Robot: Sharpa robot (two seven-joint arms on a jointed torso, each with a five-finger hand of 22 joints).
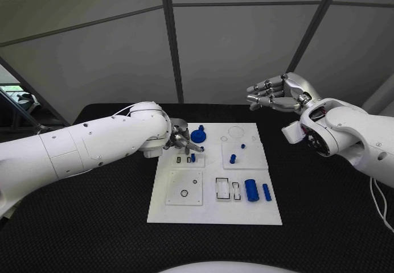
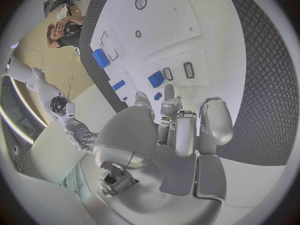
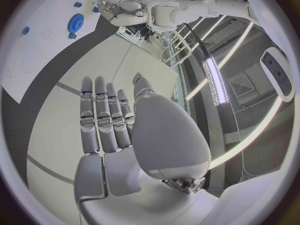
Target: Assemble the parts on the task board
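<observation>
The white task board [image 1: 168, 211] lies mid-table. My left hand [image 1: 182, 139] hovers low over its far left section, beside the blue gear [image 1: 201, 136]. In the left wrist view a small blue peg [image 2: 157, 96] stands between the thumb and fingertips [image 2: 169, 91] of my left hand [image 2: 178, 130]; I cannot tell if they touch it. A flat blue block [image 2: 156, 78] lies just past it. Two blue pegs [image 1: 233, 158] stand in the right section. Two blue cylinders [image 1: 252, 190] lie at the near right. My right hand [image 1: 275, 94] is raised off the board's far right, empty, with its fingers [image 3: 103, 115] extended.
Empty slots [image 1: 221, 189] and round holes [image 1: 185, 193] mark the board's near sections, and a ring outline [image 1: 236, 132] sits at the far edge. Black table surface [image 1: 82, 227] surrounds the board. Grey wall panels stand behind the table.
</observation>
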